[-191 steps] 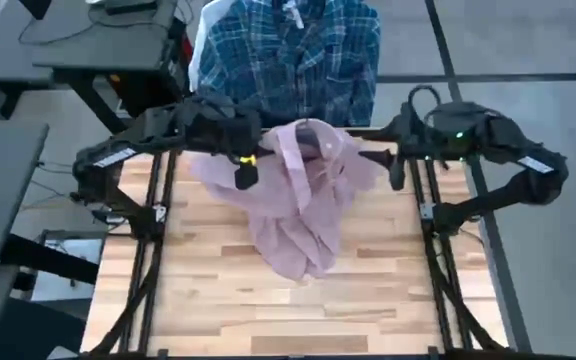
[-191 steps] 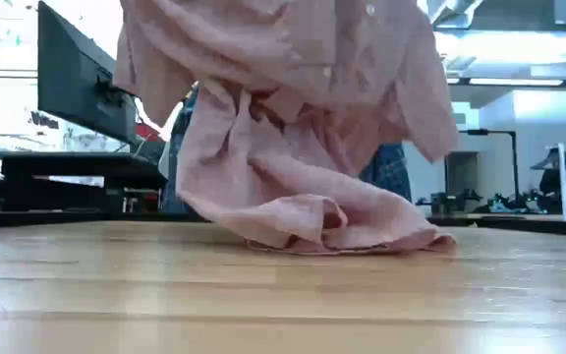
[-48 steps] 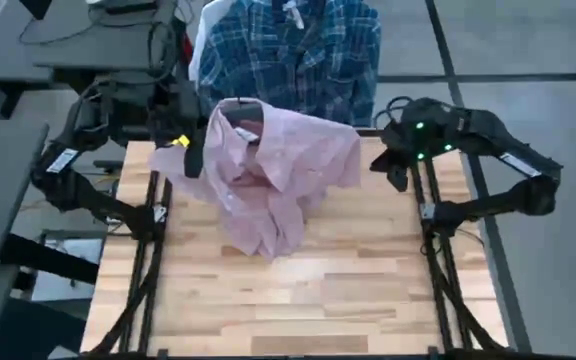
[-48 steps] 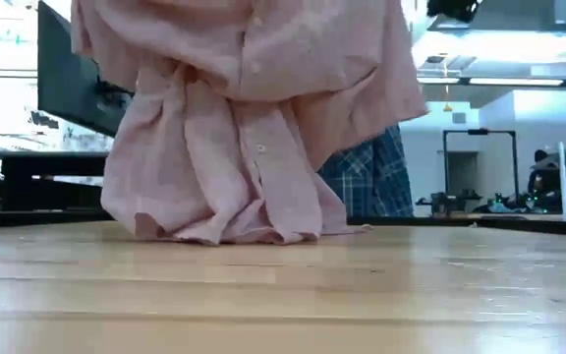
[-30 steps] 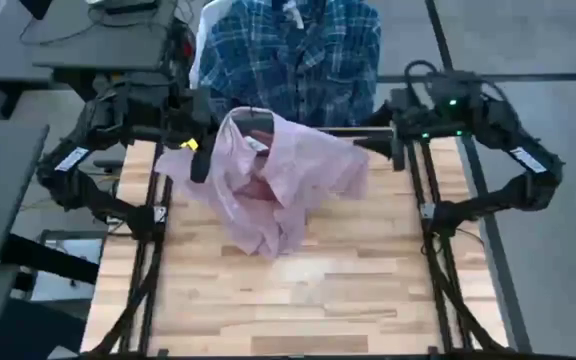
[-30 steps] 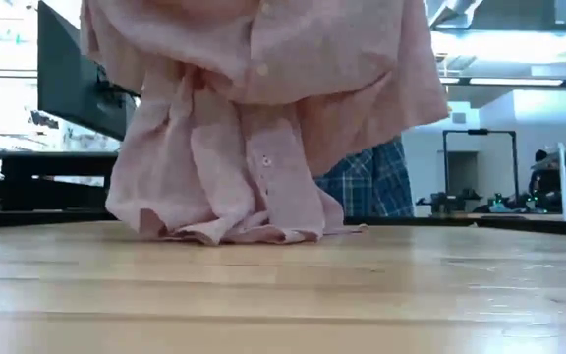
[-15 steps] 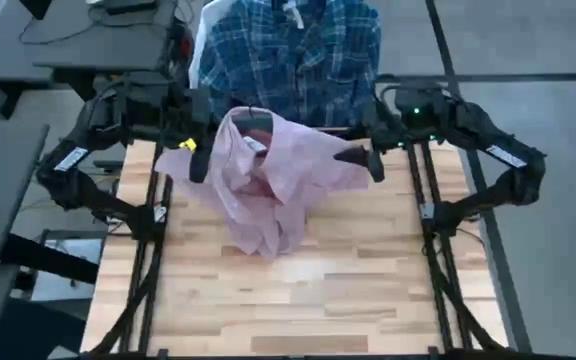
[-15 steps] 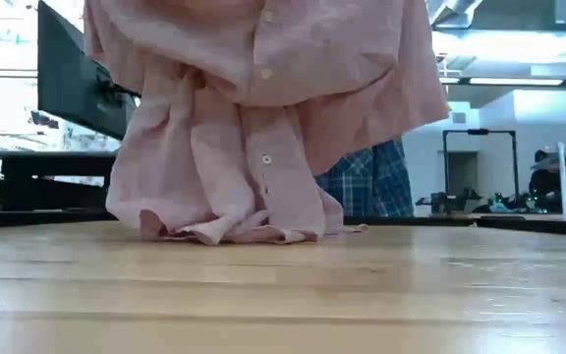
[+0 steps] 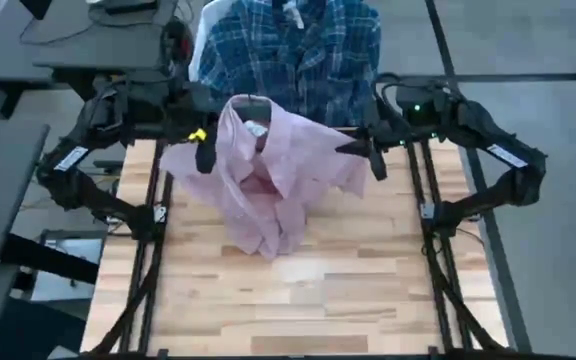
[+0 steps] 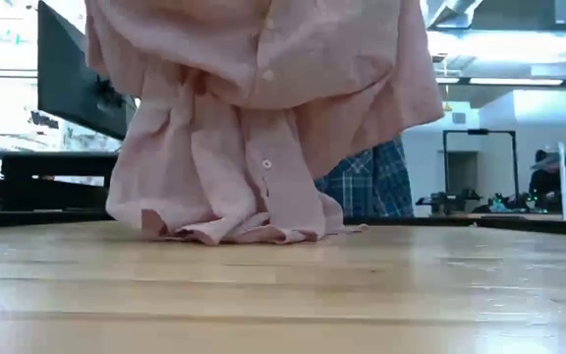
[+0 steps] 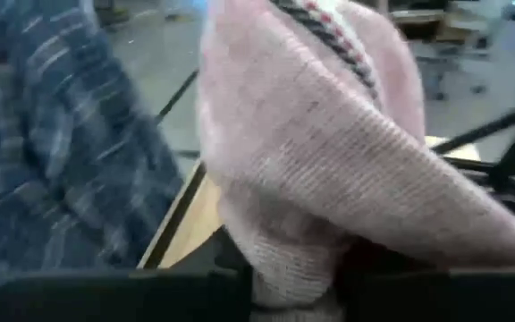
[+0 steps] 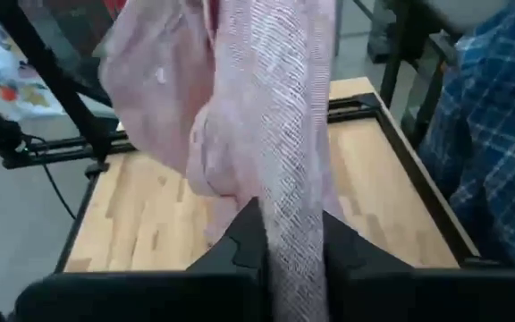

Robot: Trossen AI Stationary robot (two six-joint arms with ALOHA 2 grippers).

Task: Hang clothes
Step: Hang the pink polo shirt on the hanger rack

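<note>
Wooden slat table (image 9: pixel 298 300) is bare up front. The pink shirt (image 9: pixel 268 175) hangs bunched over the far half, hem dragging on the wood. Left gripper (image 9: pixel 205 152) holds its shoulder, fabric between the fingers; right gripper (image 9: pixel 373 160) is clamped on a fold. The plaid shirt (image 9: pixel 288 50) hangs behind, beyond the table edge.

Premises: an open-plan lab or office. Evidence: monitor (image 10: pixel 77 84) on a desk, ceiling strip lighting, person (image 10: pixel 546 177) seated at far workstations.
</note>
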